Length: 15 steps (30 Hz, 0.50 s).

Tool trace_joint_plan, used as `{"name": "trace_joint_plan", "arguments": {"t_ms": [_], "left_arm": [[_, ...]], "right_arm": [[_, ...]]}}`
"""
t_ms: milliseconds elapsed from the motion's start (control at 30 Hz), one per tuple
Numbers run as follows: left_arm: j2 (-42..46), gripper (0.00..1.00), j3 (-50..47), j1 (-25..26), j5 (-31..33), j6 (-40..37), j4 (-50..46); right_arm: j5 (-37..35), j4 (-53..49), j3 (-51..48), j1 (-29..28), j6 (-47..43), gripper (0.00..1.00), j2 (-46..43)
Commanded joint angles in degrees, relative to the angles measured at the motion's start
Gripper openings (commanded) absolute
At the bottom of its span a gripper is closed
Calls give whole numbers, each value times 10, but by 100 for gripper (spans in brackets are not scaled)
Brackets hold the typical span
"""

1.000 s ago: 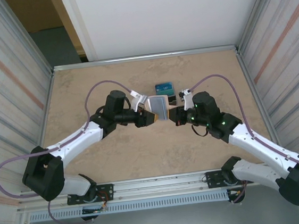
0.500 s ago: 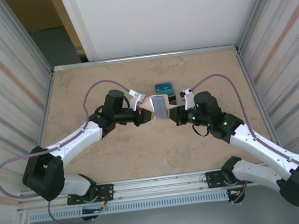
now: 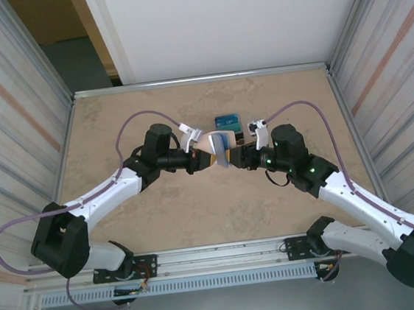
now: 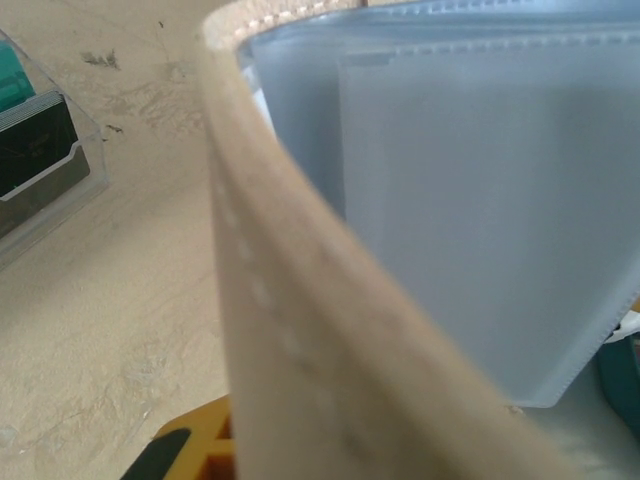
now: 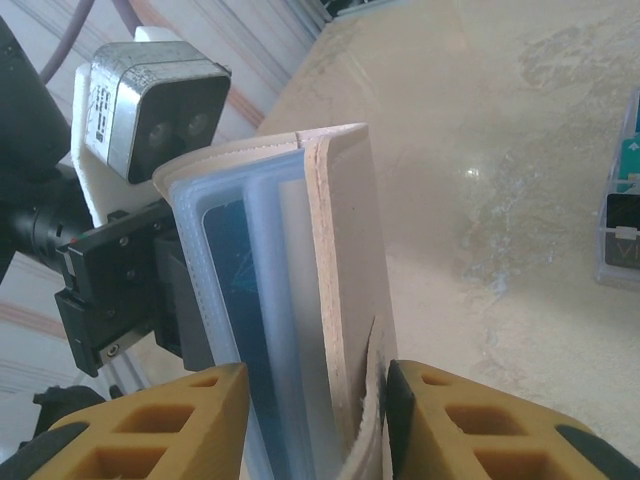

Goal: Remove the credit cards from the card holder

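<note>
1. Within the last second the left pincer [image 3: 204,157] had clamped onto the card holder [image 3: 219,145]; the right pincer [image 5: 310,425] had then loosened, jaws apart astride its lower edge; probably a regrip before pulling cards.
2. Holder was aloft mid-worktop [image 3: 163,226]; one blue credit card [image 5: 232,270] sat in a clear sleeve.
3. Clear box [image 3: 228,121] just beyond held teal cards [image 3: 224,119]; count unclear.

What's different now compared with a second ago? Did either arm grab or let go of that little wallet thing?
The left fingers closed on the card holder, which showed its flat face before and now stands tipped more on edge. The right fingers, clamped on it before, have spread apart, though the holder still sits between them. The clear box behind it stayed put.
</note>
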State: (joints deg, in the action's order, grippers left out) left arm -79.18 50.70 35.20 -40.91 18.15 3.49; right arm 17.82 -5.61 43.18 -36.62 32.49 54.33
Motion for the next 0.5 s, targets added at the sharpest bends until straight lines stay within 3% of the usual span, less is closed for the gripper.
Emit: {"name": "trace_joint_plan", "arguments": {"t_ms": [0,367,467], "left_arm": [[13,1,11,0,-31,7,37],[11,2,8,2,-67,8,57],[7,7,11,4,-70,7,55]], "right_arm": [[6,15,2,5,-2,40,1],[-12,10,3,6,-4,32,5],[-17,5,6,5,-4,24,6]]}}
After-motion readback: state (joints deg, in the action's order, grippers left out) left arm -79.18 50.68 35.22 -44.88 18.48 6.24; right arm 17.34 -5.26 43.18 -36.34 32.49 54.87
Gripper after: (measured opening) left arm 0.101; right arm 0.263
